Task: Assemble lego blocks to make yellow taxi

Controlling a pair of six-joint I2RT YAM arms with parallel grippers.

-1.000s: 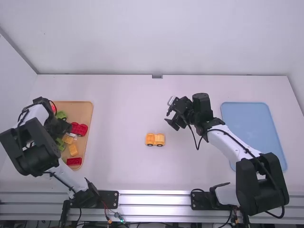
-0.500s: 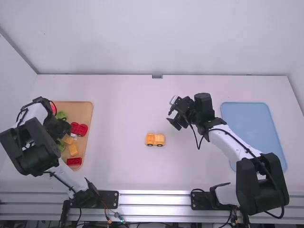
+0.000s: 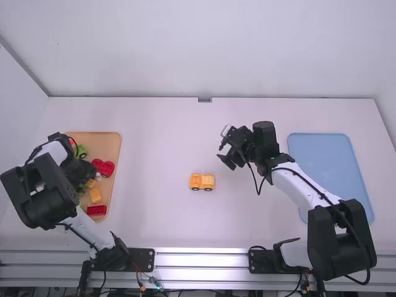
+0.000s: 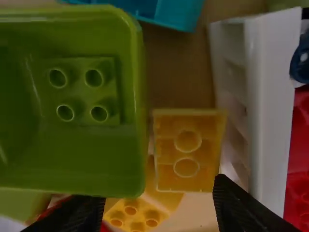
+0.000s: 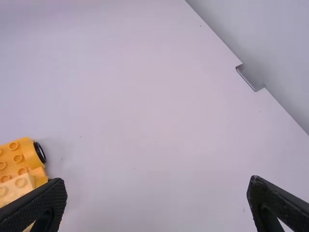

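Note:
In the high view my left gripper (image 3: 81,172) is low over the wooden tray, hiding part of its contents. Open fingers of the left gripper (image 4: 159,205) flank a yellow brick (image 4: 188,152) in the left wrist view, and another yellow brick (image 4: 137,215) lies beside it. On the mid-table stands an orange wheeled base (image 3: 196,181) with a paler yellow block (image 3: 208,181) on one end. Behind and right of it, my right gripper (image 3: 224,154) hangs above the table; the right gripper (image 5: 158,183) is open and holds nothing.
The wooden tray (image 3: 113,143) also bears a red wheeled piece (image 3: 106,168) and a red brick (image 3: 96,210). A green hollow piece (image 4: 87,145), a white piece (image 4: 270,106) and a teal piece (image 4: 178,14) crowd the left gripper. A blue tray (image 3: 322,161) lies at right.
My left gripper has shifted slightly over the tray, toward the camera. The right arm drew back a little to the right at first and has since stayed still.

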